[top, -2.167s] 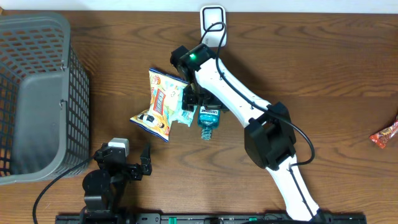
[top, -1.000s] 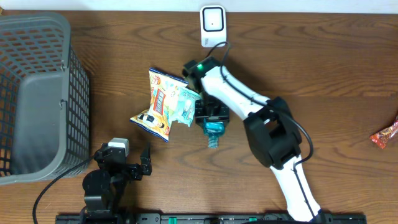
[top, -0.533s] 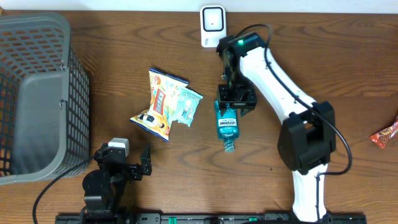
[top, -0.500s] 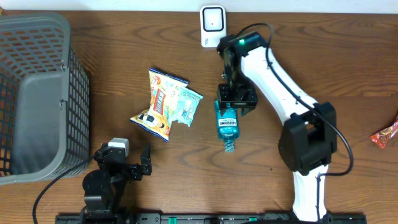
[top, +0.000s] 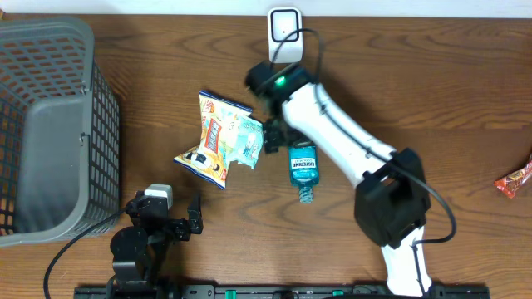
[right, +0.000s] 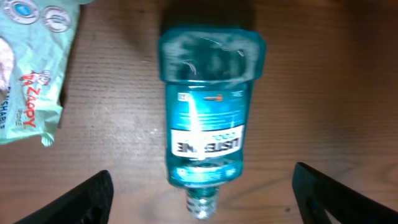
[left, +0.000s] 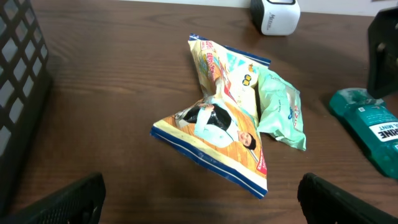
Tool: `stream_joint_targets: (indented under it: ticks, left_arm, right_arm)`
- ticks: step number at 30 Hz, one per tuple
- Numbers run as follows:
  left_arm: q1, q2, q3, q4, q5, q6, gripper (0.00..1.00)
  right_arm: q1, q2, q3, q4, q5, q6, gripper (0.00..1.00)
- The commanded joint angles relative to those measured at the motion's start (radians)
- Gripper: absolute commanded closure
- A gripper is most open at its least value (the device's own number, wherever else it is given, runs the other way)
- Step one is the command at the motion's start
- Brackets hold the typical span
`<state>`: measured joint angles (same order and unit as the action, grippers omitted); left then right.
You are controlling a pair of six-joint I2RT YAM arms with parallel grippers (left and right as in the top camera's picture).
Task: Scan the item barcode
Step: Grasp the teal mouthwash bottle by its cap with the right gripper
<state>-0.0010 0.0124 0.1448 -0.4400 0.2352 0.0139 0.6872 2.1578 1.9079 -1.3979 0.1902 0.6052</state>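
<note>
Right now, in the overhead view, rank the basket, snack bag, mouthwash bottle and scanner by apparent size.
1. basket
2. snack bag
3. mouthwash bottle and scanner: too alike to rank; the right arm hides part of the bottle.

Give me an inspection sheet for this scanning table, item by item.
Surface: wooden table, no spills seen.
Job's things: mouthwash bottle lying flat, cap toward the robot; scanner at the far edge.
Clutter: chip bag with a green pack touching it; red wrapper at the right edge; grey basket on the left.
Grippers: left gripper open, holding nothing; right gripper open over the bottle, not gripping it.
Cables: black cable loops by the scanner; another trails from the left arm.
Surroundings: nothing seen.
</note>
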Motion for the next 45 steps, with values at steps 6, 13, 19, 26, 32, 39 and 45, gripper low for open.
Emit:
stream_joint_targets:
  ticks: [6,13,19,26,32,39,45]
  left_arm:
    - [0.003,-0.001,-0.014,-0.017,0.008,-0.008,0.02]
    - [0.003,-0.001,-0.014,-0.017,0.008,-0.008,0.01]
    - [0.003,-0.001,-0.014,-0.017,0.008,-0.008,0.01]
    - [0.003,-0.001,-0.014,-0.017,0.008,-0.008,0.03]
    - [0.003,-0.001,-0.014,-0.017,0.008,-0.008,0.01]
    - [0.003,-0.001,-0.014,-0.016,0.008,-0.008,0.01]
    - [0.003,-0.001,-0.014,-0.016,0.008,-0.008,0.01]
  right_arm:
    - [0.014,0.034,-0.152,0.09,0.161,0.158,0.19]
    - [-0.007,0.081,-0.219,0.174,0.145,0.118,0.2]
    - [-0.006,0.163,-0.22,0.179,0.118,0.077,0.2]
    - [-0.013,0.288,-0.22,0.159,0.068,0.076,0.6]
    - [-0.024,0.292,-0.219,0.165,-0.013,0.044,0.68]
    - [-0.104,0.288,-0.184,0.174,-0.417,-0.379,0.92]
    - [-0.177,0.288,-0.179,0.175,-0.591,-0.65,0.94]
